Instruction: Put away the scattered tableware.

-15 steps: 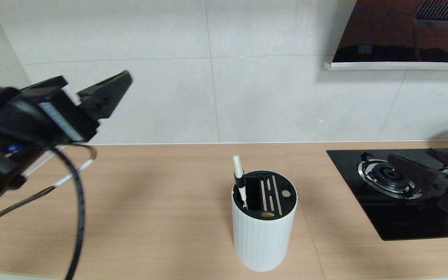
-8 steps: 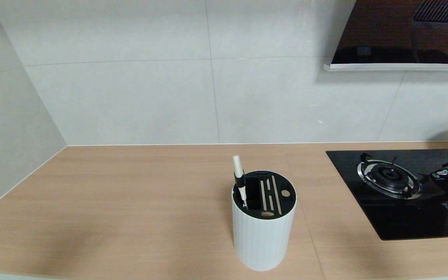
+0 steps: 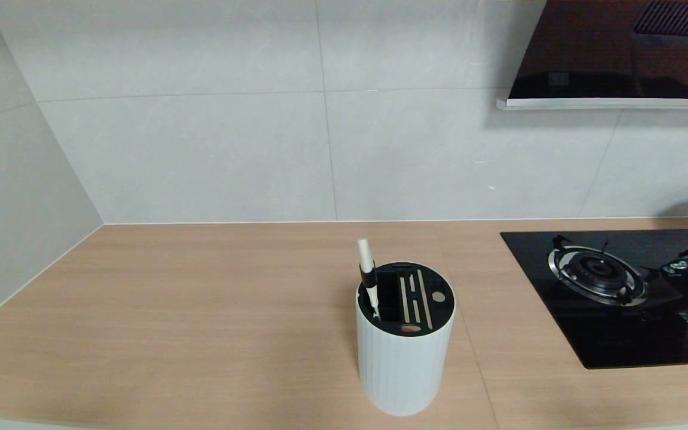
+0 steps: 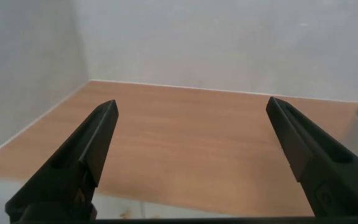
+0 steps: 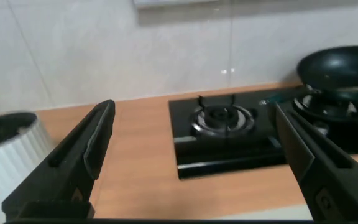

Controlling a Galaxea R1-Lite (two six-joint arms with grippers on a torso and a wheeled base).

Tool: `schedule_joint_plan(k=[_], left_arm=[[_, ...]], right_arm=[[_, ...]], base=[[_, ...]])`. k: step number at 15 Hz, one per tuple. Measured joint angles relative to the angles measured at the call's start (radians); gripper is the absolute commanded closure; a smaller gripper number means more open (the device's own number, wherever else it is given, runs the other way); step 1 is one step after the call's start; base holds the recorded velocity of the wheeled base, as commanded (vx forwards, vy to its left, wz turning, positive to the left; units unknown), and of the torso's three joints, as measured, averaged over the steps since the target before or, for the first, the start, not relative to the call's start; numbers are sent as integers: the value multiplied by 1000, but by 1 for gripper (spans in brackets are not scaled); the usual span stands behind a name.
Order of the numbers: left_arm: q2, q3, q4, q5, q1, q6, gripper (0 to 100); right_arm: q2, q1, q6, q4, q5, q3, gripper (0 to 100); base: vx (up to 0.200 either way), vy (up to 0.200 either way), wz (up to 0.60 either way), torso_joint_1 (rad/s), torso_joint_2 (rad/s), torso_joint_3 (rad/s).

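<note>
- White-handled utensil (image 3: pixel 366 261) stands tilted in a white ribbed holder (image 3: pixel 404 358) on the wooden tabletop (image 3: pixel 200 310).
- Right wrist view adds a round black pan (image 5: pixel 335 62) on the glossy stove (image 5: pixel 229 150).
- Left gripper (image 4: pixel 191 104), right gripper (image 5: pixel 192 107): jaws spread, empty.

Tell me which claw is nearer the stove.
Right. The right claw points at the stove just ahead of it, with the white holder off to one side. The left claw faces the counter by the corner wall, on the holder's other side from the stove.
</note>
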Motion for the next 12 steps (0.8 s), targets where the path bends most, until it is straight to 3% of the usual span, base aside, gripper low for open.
schedule_joint_plan(k=[4, 7, 8, 9, 12], left_arm=[[-68, 213, -91, -44, 76, 31, 0], [-90, 279, -33, -246, 87, 1, 0], [-92, 284, -8, -305, 89, 8, 0], [-94, 287, -1, -320, 89, 30, 0], [-96, 289, 0, -323, 89, 33, 0]], right_arm=[[-28, -11, -29, 24, -5, 144, 0], [-32, -10, -36, 67, 121, 155, 0], [-32, -10, -37, 66, 136, 157, 0], [-33, -10, -37, 65, 138, 158, 0], [-33, -10, -35, 67, 138, 160, 0]], base=[[0, 0, 0, 0, 0, 0], [0, 0, 0, 0, 0, 0], [0, 0, 0, 0, 0, 0], [0, 0, 0, 0, 0, 0], [0, 0, 0, 0, 0, 0]])
